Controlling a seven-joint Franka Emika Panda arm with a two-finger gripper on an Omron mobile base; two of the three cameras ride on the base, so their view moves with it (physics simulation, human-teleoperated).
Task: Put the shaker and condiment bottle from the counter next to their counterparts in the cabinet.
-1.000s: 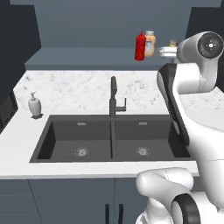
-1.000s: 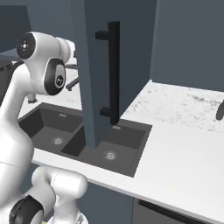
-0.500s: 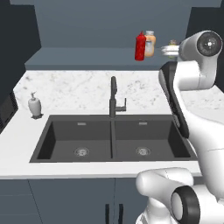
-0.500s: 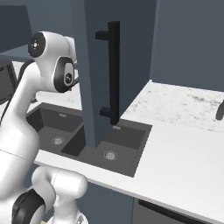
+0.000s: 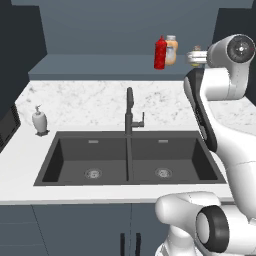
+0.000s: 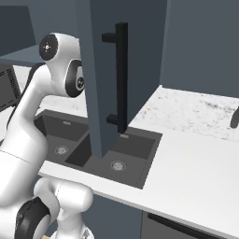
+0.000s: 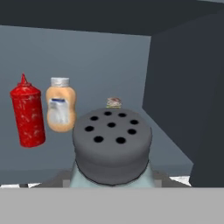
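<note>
Slate-blue cabinet (image 7: 100,57) interior ahead: gripper (image 7: 112,183) clamped on shaker (image 7: 112,146), upright, w/ yellow-olive shaker (image 7: 113,103) straight behind it; condiment bottle (image 7: 28,116) already beside peach-orange bottle (image 7: 60,109).

The shaker (image 7: 112,151) hides the fingertips and most of what seems the yellow-olive shaker (image 7: 114,102).

bottles (image 7: 27,116) left, right wall (image 7: 183,105) (close)

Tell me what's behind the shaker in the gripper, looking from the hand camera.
Behind the shaker, the top of a small shaker pokes above its dark cap; its body is covered. To the side stand the peach-orange bottle and red condiment bottle.
</note>
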